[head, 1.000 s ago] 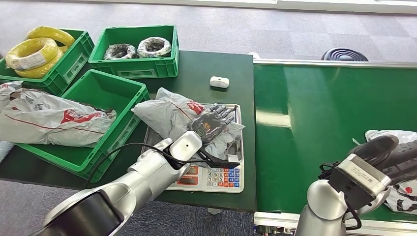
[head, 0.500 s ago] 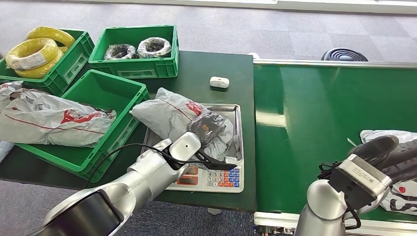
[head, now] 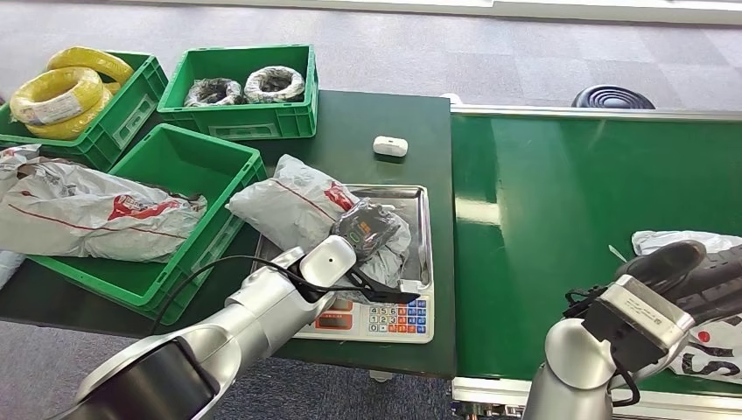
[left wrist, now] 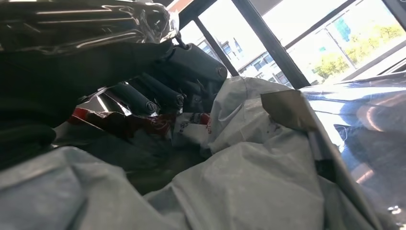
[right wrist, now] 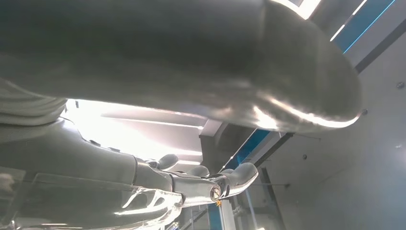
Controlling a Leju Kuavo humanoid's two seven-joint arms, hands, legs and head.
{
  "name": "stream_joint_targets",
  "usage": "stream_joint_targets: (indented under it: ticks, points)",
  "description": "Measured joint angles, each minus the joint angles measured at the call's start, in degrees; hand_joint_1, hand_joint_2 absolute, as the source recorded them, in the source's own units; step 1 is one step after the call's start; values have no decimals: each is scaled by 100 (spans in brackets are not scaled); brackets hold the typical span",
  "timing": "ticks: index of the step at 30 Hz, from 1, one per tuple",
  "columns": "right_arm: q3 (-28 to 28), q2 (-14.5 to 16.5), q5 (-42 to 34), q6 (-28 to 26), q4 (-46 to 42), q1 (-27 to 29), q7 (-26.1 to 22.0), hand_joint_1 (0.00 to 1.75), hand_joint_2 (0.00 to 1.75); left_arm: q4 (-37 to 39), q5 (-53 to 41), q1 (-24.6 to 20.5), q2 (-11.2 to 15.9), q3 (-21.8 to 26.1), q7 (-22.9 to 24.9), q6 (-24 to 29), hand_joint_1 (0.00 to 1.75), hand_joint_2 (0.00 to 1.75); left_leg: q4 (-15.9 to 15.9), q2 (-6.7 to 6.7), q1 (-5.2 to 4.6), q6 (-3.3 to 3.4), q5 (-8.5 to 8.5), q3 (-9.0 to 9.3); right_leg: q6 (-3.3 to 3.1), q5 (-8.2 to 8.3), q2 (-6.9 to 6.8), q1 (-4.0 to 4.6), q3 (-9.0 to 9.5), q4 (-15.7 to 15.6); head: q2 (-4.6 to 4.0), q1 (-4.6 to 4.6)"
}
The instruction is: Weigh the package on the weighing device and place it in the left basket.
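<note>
A grey plastic mailer package (head: 289, 206) with red print lies across the steel tray (head: 425, 236) of the weighing scale (head: 385, 317), its left end hanging over towards the left basket (head: 188, 157). My left hand (head: 369, 229) grips the package's crumpled right part from above, fingers curled into the plastic. In the left wrist view the dark fingers (left wrist: 158, 91) dig into the package (left wrist: 249, 182) beside the shiny tray (left wrist: 364, 124). My right hand (head: 678, 267) hovers low at the right over the conveyor, and its fingers (right wrist: 191, 184) are stretched out, holding nothing.
The left basket holds another grey package (head: 87, 214). Behind it stand a basket of yellow coils (head: 61, 92) and a basket of wrapped coils (head: 245, 87). A small white device (head: 390, 145) lies behind the scale. On the green conveyor (head: 560, 201) a further package (head: 717, 346) lies under my right hand.
My left hand's fingers, spread flat on the package a second ago, have curled into it. The package has shifted slightly left. The package on the conveyor has crept left.
</note>
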Motion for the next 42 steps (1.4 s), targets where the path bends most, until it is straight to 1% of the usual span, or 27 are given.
stream_joint_targets:
  ticks: [4,7,9,10,12,14,17,21,24,28,32,39,41,42]
  points:
    - [-3,0,4,0,0,-1,0,0,0,0,83,0,0,48,-25,108,164,175,0,0,0,0,0,0,0,0,0,0,-2,0,0,-1]
    - [-9,-1,15,0,0,-1,0,0,0,-5,335,3,0,173,-125,353,166,175,0,0,0,0,0,-1,0,0,0,0,-4,0,0,-2]
    - [-14,-1,37,0,0,0,11,0,0,-40,678,7,-1,341,-296,623,166,175,0,0,0,0,0,-2,0,0,0,0,-6,0,0,-1]
    - [-16,-1,59,0,-1,1,28,0,0,-94,962,12,0,463,-456,814,166,175,1,-1,0,0,0,-5,0,0,0,0,-8,0,0,-1]
    - [-20,-1,109,0,-4,2,83,0,0,-334,1759,9,4,866,-941,1267,166,175,1,-2,0,0,1,-10,0,0,0,0,-12,0,0,-1]
    - [-21,-2,133,0,-8,4,122,0,0,-633,2369,-41,10,1342,-1325,1515,166,175,1,-3,0,0,1,-13,0,0,0,0,-15,0,0,-1]
    - [-22,-1,143,0,-9,5,136,0,0,-926,2569,-104,22,1796,-1456,1536,165,175,1,-5,0,0,1,-13,0,0,0,0,-15,0,0,-1]
    - [-24,-2,155,0,-9,5,138,0,0,-1228,2806,-54,28,2120,-1631,1580,162,175,1,-7,0,0,1,-18,0,0,-1,0,-18,0,0,-1]
    - [-38,-2,153,0,-9,7,139,0,0,-1789,3350,94,72,2377,-1848,1562,159,175,1,-7,0,0,1,-25,0,0,-1,0,-24,1,0,-1]
    - [-78,-2,134,0,-9,28,138,0,0,-2708,3869,302,209,2735,-1884,1311,155,175,1,-6,0,0,1,-28,0,0,-1,0,-28,1,0,-2]
    - [-114,-2,151,0,-9,58,138,0,0,-3320,3974,493,336,2955,-1880,1216,155,175,1,-7,1,0,1,-29,0,0,-1,0,-29,1,0,-1]
    - [-147,-2,198,0,-9,66,164,0,0,-3727,3949,626,445,3097,-1843,1248,154,175,1,-8,0,0,1,-30,0,0,-2,0,-29,1,0,0]
    - [-148,-2,226,0,-9,66,203,0,0,-3748,3781,627,469,3118,-1729,1373,155,175,1,-7,0,0,1,-30,0,0,-2,0,-29,1,0,-1]
    - [-147,-2,243,0,-9,66,226,0,0,-3746,3594,620,489,3133,-1593,1485,157,175,1,-7,0,0,1,-30,0,0,-2,0,-30,1,0,-1]
